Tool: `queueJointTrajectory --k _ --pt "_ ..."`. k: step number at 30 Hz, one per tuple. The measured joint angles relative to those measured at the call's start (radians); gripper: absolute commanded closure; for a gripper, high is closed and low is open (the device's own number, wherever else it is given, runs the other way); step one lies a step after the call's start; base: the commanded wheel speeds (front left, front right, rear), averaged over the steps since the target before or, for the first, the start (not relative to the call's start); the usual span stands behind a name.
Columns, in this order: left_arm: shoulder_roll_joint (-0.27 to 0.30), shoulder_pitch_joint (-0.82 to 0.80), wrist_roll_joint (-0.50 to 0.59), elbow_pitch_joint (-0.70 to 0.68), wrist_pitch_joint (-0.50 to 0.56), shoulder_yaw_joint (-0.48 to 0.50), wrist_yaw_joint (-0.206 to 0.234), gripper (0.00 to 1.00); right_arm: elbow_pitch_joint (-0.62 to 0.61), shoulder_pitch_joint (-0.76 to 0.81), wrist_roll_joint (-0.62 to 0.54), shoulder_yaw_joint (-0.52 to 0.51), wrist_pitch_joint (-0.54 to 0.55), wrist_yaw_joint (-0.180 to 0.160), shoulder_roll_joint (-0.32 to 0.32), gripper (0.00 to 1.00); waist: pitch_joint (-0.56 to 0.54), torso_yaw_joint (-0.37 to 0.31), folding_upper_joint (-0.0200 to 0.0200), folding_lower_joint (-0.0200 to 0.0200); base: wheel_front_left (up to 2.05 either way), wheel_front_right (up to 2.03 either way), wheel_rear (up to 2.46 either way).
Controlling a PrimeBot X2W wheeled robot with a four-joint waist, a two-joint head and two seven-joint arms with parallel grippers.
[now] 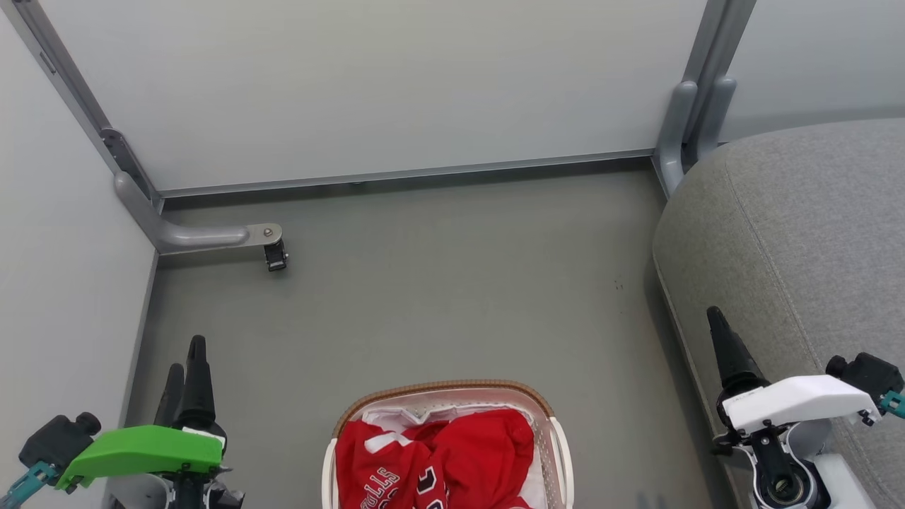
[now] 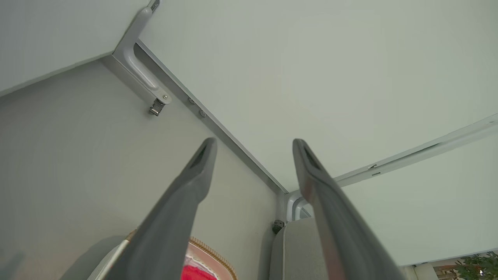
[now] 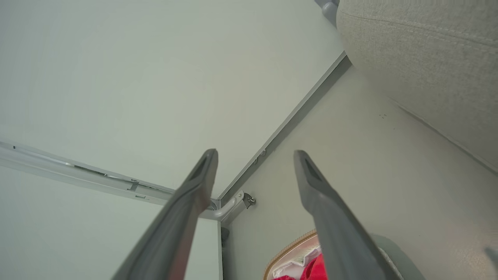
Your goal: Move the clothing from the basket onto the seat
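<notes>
A basket (image 1: pixel 438 387) stood on the grey floor (image 1: pixel 452 283), straight ahead of the robot and well clear of the floor's far edge, where it met the wall. It was cut off by the bottom of the head view. Inside lay the clothing (image 1: pixel 452 452): crumpled red jerseys with white trim and lettering, heaped over a white garment at the far end. None of it was on the seat (image 1: pixel 799 240), a large grey cushion along the floor's right edge, reaching back to the far right corner.

The left end effector (image 1: pixel 185 357) hung over the floor's left edge. The right end effector (image 3: pixel 255 153) hung over the seat's near left edge. In both wrist views the two dark fingers stood apart with nothing between them, pointing towards the far wall.

The clothing lay between the two arms, to the right of the left one and to the left of the right one. It sat lower than both and back behind the fingertips. Neither arm looked clearly nearer. The right arm was already beside the seat, so it probably had the shorter carry. The heap had no clear long axis. Either arm would likely need to turn inward and tip down to reach it.
</notes>
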Motion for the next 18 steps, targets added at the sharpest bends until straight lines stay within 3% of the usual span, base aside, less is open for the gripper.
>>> queueJointTrajectory --k 18 --pt "0.030 0.001 0.293 0.012 -0.061 -0.068 0.007 0.00 0.032 -0.015 -0.270 0.066 -0.061 0.000 -0.018 0.00 0.005 -0.007 0.0000 0.0000 0.00 0.00 0.00"
